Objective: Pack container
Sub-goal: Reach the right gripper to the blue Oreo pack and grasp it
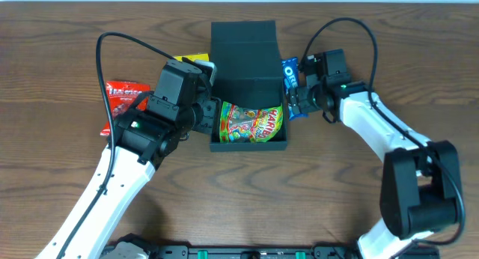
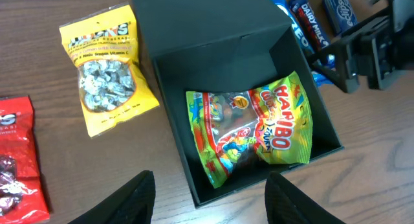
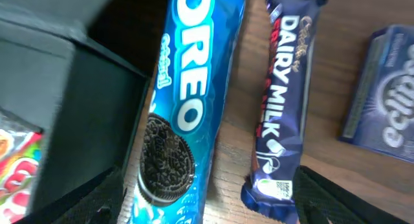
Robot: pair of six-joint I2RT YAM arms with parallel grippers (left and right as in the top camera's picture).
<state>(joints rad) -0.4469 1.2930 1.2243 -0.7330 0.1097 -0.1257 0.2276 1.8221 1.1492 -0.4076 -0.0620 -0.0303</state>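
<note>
The dark teal container (image 1: pixel 243 53) stands open at the table's middle, its lid flap raised at the back. A green and yellow Haribo bag (image 1: pixel 251 124) lies inside it. In the left wrist view the container (image 2: pixel 194 62) and the Haribo bag (image 2: pixel 259 136) lie just ahead of my left gripper (image 2: pixel 210 201), which is open and empty above the container's front left corner (image 1: pixel 208 113). My right gripper (image 1: pixel 294 103) is open beside the container's right wall. Its fingers (image 3: pixel 213 208) straddle the ends of a blue Oreo pack (image 3: pixel 187 101) and a Dairy Milk bar (image 3: pixel 281 107).
A yellow snack bag (image 2: pixel 107 68) and a red snack bag (image 2: pixel 16 159) lie left of the container. A blue Eclipse box (image 3: pixel 388 101) lies right of the Dairy Milk bar. The container's dark wall (image 3: pixel 71 107) is close on the right gripper's left.
</note>
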